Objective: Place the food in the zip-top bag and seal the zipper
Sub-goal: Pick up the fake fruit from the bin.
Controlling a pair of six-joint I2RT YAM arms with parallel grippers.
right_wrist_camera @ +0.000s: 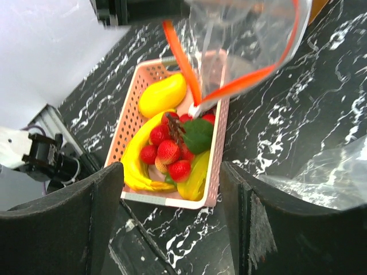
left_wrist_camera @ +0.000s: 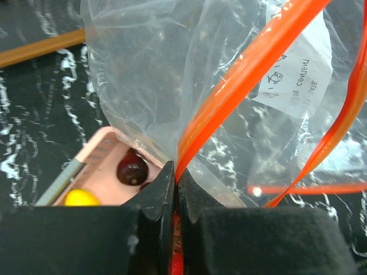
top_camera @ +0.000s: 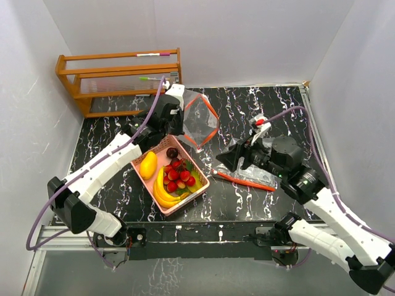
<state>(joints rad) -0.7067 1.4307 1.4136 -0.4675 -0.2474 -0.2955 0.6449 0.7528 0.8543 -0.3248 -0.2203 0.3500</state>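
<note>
One basket (right_wrist_camera: 123, 133), one mango (right_wrist_camera: 162, 95), two bags (top_camera: 203, 126) (top_camera: 247, 173)

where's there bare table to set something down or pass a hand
Bare table lies at the back right, between the held zip-top bag and the right wall, and in a strip along the near edge, right of the pink basket. The middle is crowded: left gripper, bag, basket, right gripper and a second flat bag sit close together.

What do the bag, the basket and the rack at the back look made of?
Bag: thin clear plastic film, glossy; it creases and the table shows through it. Basket: rigid pink plastic, probably moulded, with rows of holes in its walls. Rack: seemingly wood, with a smooth warm-brown finish.
</note>
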